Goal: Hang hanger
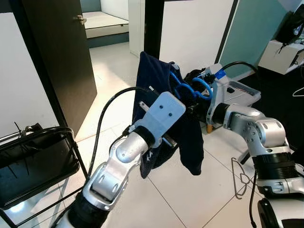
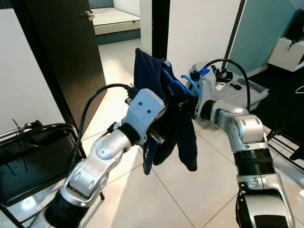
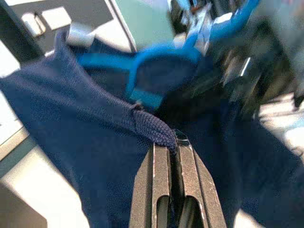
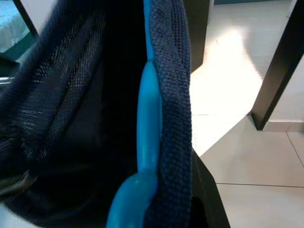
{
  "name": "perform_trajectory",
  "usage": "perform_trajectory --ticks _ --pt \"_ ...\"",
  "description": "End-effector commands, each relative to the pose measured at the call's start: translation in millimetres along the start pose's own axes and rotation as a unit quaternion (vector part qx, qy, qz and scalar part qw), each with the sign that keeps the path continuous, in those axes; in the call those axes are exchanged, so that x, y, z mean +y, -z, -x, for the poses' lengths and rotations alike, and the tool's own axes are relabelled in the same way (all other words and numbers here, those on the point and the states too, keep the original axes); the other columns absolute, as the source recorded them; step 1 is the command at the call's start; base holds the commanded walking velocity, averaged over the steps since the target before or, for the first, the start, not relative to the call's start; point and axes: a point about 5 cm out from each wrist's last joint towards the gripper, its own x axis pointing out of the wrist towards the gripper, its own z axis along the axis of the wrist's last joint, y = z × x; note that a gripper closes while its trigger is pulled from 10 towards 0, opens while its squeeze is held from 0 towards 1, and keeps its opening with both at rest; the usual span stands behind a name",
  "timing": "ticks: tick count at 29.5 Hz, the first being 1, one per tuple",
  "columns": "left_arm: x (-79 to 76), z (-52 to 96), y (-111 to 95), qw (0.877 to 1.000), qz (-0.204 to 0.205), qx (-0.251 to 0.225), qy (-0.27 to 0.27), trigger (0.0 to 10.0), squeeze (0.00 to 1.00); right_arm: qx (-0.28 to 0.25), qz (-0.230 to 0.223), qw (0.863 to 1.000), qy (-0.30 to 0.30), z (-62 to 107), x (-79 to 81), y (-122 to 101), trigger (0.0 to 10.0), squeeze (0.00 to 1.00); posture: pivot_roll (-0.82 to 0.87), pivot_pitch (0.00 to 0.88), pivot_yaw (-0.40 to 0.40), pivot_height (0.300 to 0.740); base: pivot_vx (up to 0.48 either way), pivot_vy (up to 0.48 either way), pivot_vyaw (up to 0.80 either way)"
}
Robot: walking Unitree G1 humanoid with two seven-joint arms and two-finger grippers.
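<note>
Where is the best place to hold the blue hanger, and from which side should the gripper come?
Probably the hanger's bare blue loop beside the right gripper, approached from the robot's right. There the plastic is uncovered; elsewhere the dark garment drapes it. The left gripper already pinches the garment's ribbed edge.

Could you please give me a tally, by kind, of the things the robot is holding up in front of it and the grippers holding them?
Blue hanger: 1
Navy garment: 1
Grippers: 2, left gripper and right gripper
Total: 4
</note>
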Motion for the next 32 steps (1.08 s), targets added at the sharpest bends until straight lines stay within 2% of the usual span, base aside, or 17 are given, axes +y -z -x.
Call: perform_trajectory --ticks 1,2,5,8,12,14,15,16,17,19,22,23,27,28,29,31,32 --pt "16.9 9.4 16 0.998 -0.028 0.036 -0.031 0.0 0.00 -0.019 0.004 1.000 0.007 4.3 -3.9 -13 0.0 0.00 -0.03 0.000 -0.031 0.740 0.000 0.000 0.00" --pt "38.4 17.1 27 0.993 -0.048 0.065 -0.088 0.0 0.00 -0.018 0.004 1.000 0.001 6.1 -3.6 -14 0.0 0.00 -0.03 0.000 -0.031 0.740 0.000 0.000 0.00" --pt "58.0 25.0 34 0.985 -0.061 0.086 -0.137 0.0 0.00 -0.018 0.007 1.000 -0.007 7.7 -2.7 -14 0.0 0.00 -0.03 0.000 -0.031 0.740 0.000 0.000 0.00" --pt "102.6 46.9 42 0.959 -0.107 0.121 -0.234 0.0 0.00 -0.018 0.011 0.999 -0.034 11.5 1.4 -15 0.0 0.00 -0.03 0.000 -0.032 0.740 0.000 0.000 0.00" --pt "123.4 59.0 40 0.945 -0.133 0.128 -0.270 0.0 0.00 -0.014 0.013 0.999 -0.046 13.1 2.9 -15 0.0 0.00 -0.03 0.000 -0.034 0.740 0.000 0.000 0.00" --pt "124.2 59.4 38 0.946 -0.136 0.123 -0.269 1.0 0.00 -0.011 0.015 0.999 -0.050 13.0 3.4 -14 0.0 0.00 -0.03 0.000 -0.034 0.740 0.000 0.000 0.00" --pt "123.5 58.9 37 0.947 -0.136 0.119 -0.266 1.0 0.00 -0.008 0.017 0.998 -0.053 12.8 3.8 -14 0.0 0.00 -0.03 0.000 -0.034 0.740 0.000 0.000 0.00" --pt "115.2 53.3 34 0.954 -0.130 0.100 -0.249 3.3 0.00 -0.007 0.018 0.998 -0.053 12.3 4.2 -13 0.0 0.00 -0.03 0.000 -0.035 0.740 0.000 0.000 0.00" --pt "115.2 53.3 34 0.954 -0.130 0.100 -0.249 3.3 0.00 -0.007 0.018 0.998 -0.053 12.3 4.2 -13 0.0 0.00 -0.03 0.000 -0.035 0.740 0.000 0.000 0.00" --pt "82.9 35.6 22 0.979 -0.087 0.043 -0.181 7.4 0.00 -0.009 0.017 0.999 -0.049 10.5 3.9 -13 0.0 0.00 -0.03 0.000 -0.035 0.740 0.000 0.000 0.00" --pt "65.8 27.8 14 0.987 -0.052 0.011 -0.149 7.4 0.00 -0.010 0.017 0.999 -0.047 9.9 3.8 -13 0.0 0.00 -0.03 0.000 -0.036 0.740 0.000 0.000 0.00" --pt "36.6 17.1 2 0.997 0.001 -0.027 -0.073 10.0 0.00 -0.009 0.018 0.999 -0.046 8.4 4.0 -12 0.0 0.00 -0.03 0.000 -0.038 0.740 0.000 0.000 0.00" --pt "12.0 12.1 -9 0.998 0.032 -0.058 -0.004 10.0 0.00 -0.008 0.020 0.999 -0.044 7.1 4.3 -11 0.0 0.00 -0.03 0.000 -0.038 0.740 0.000 0.000 0.00" --pt "1.1 10.8 -13 0.996 0.059 -0.068 0.021 10.0 0.15 -0.007 0.020 0.999 -0.043 6.6 4.4 -11 0.0 0.00 -0.03 0.000 -0.037 0.740 0.000 0.000 0.00" --pt "-6.9 10.4 -16 0.993 0.078 -0.076 0.037 10.0 0.52 -0.007 0.021 0.999 -0.043 6.2 4.6 -11 0.0 0.00 -0.03 0.000 -0.035 0.740 0.000 0.000 0.00" --pt "-6.9 10.4 -16 0.993 0.078 -0.076 0.037 10.0 0.52 -0.007 0.021 0.999 -0.043 6.2 4.6 -11 0.0 0.00 -0.03 0.000 -0.035 0.740 0.000 0.000 0.00" --pt "-15.2 11.4 -18 0.990 0.096 -0.078 0.064 10.0 1.00 -0.007 0.022 0.999 -0.043 6.2 4.9 -10 0.0 0.00 -0.03 0.000 -0.032 0.740 0.000 0.000 0.00"
